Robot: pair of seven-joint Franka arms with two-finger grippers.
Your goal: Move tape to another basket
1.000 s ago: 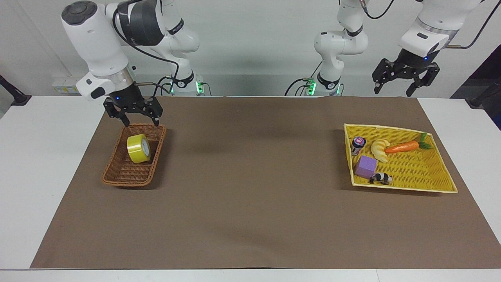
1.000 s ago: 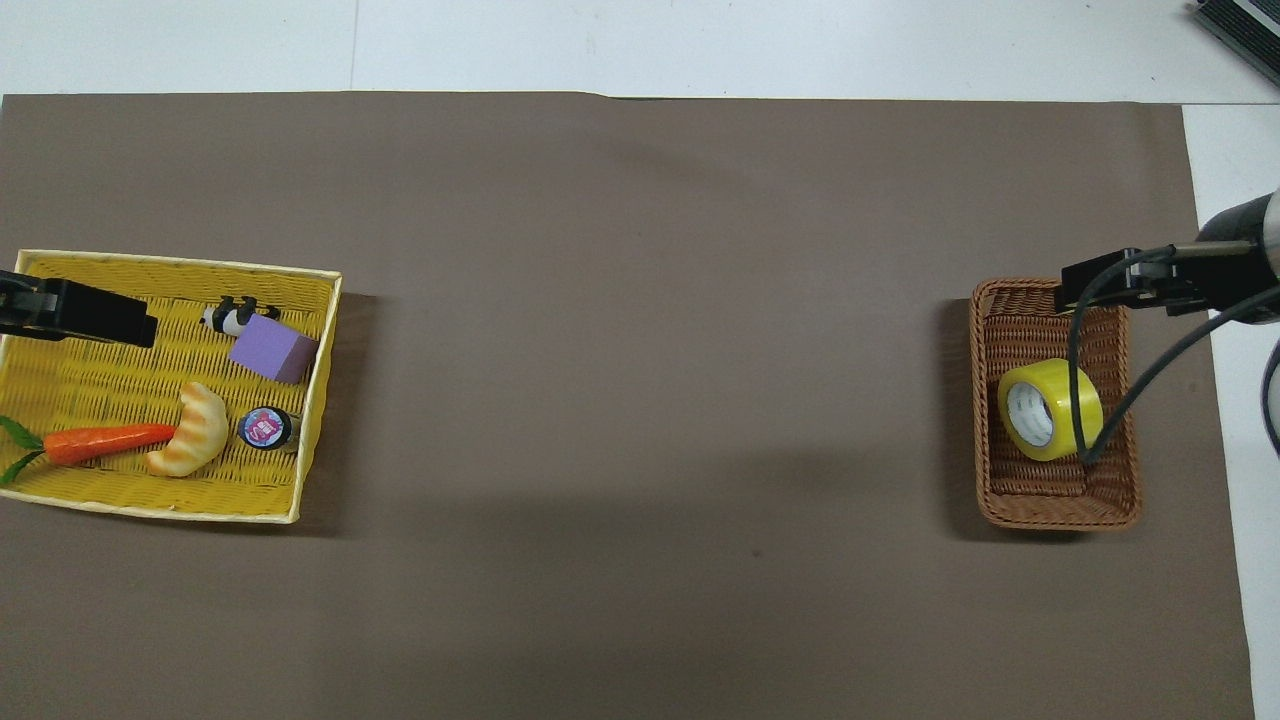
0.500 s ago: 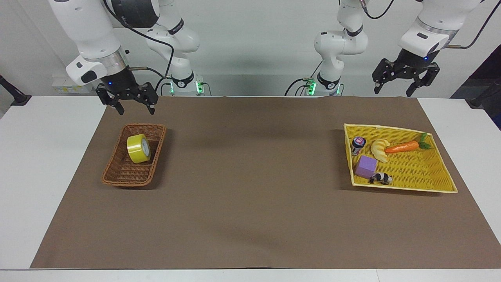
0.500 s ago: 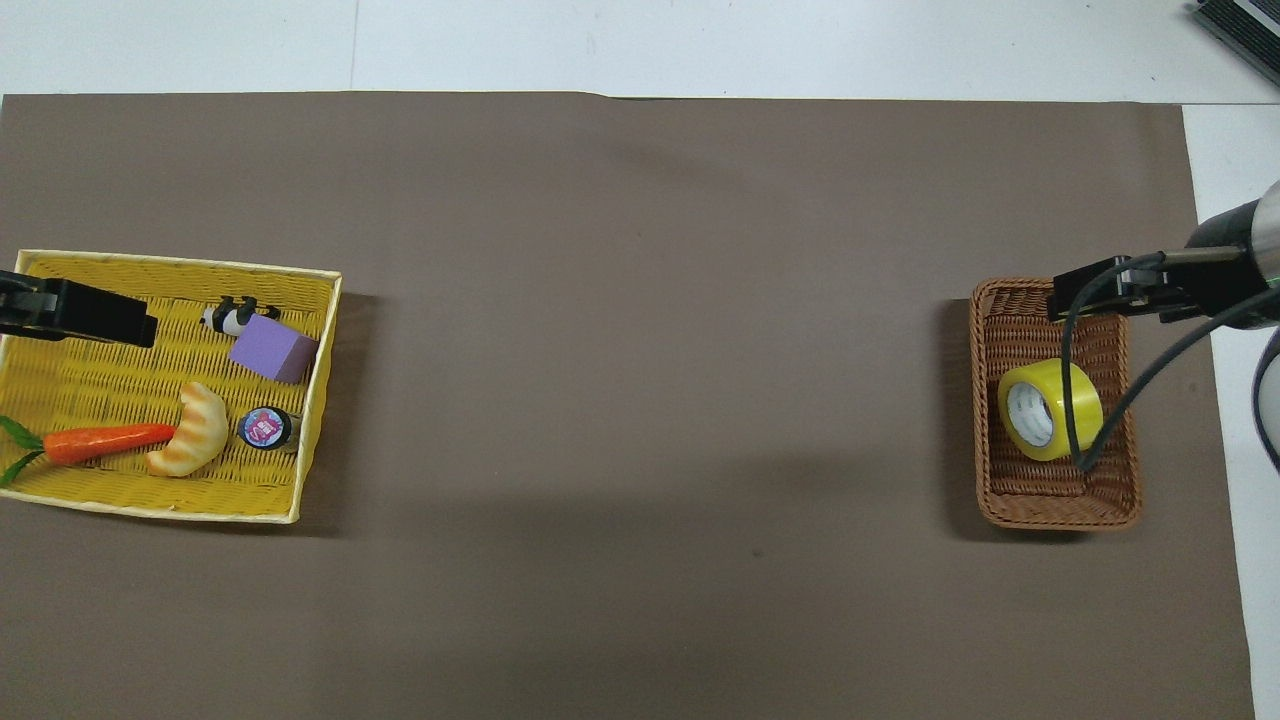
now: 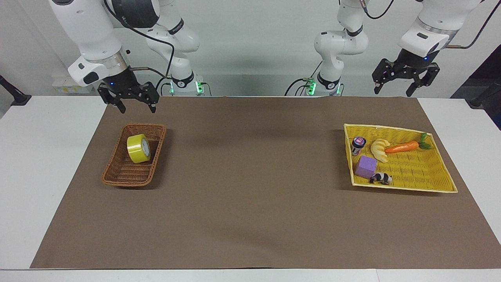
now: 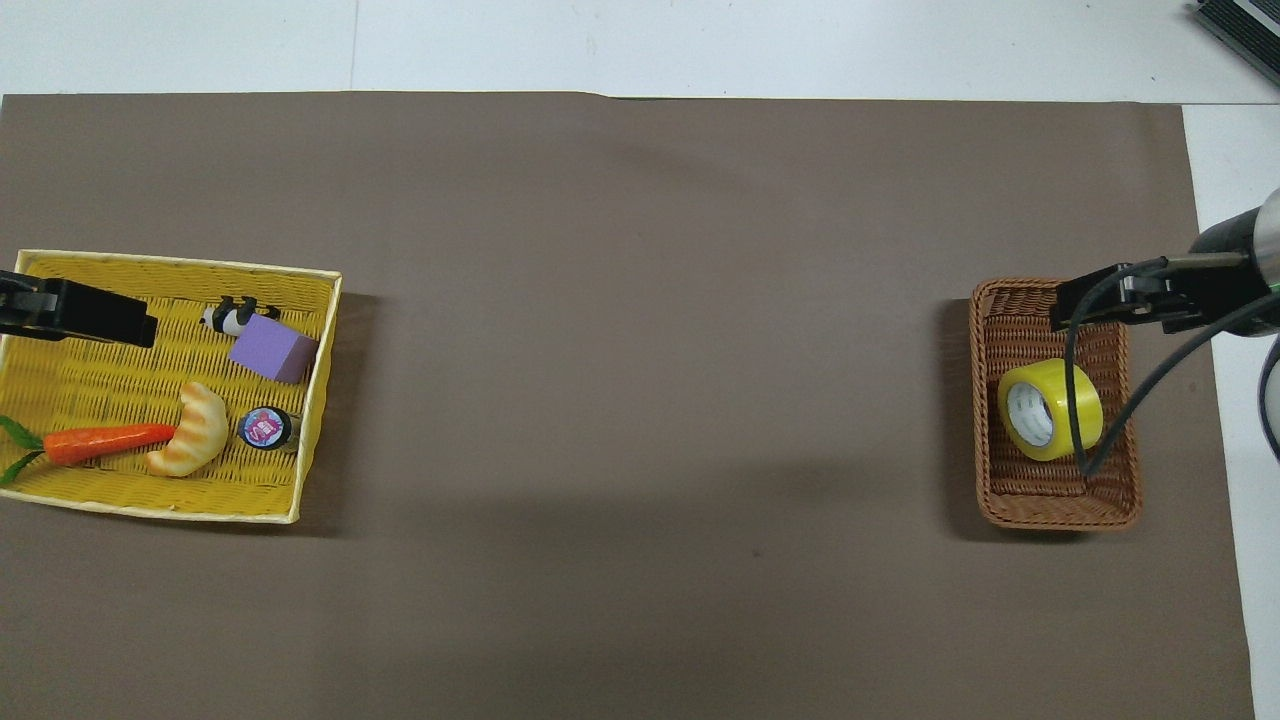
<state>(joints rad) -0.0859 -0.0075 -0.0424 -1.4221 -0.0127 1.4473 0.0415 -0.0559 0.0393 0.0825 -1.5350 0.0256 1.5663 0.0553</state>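
The yellow tape [image 5: 138, 149] stands on its edge inside the small brown wicker basket [image 5: 117, 181], toward the right arm's end of the table. Both also show in the overhead view: the tape [image 6: 1050, 410] and the basket [image 6: 1040, 515]. My right gripper [image 5: 137, 110] is open and empty, raised in the air over the basket and clear of the tape. It also shows in the overhead view [image 6: 1105, 300]. My left gripper [image 5: 392, 92] is open and empty and waits high over the yellow tray.
The flat yellow woven tray [image 5: 415, 185] lies toward the left arm's end and holds a carrot toy [image 5: 403, 147], a croissant toy [image 5: 379, 150], a purple block [image 5: 366, 166], a small jar [image 5: 357, 144] and a panda figure [image 5: 381, 178]. A brown mat [image 5: 250, 176] covers the table.
My right gripper is still well above the basket, open and empty. The tape stays in the basket. The left arm has not moved.
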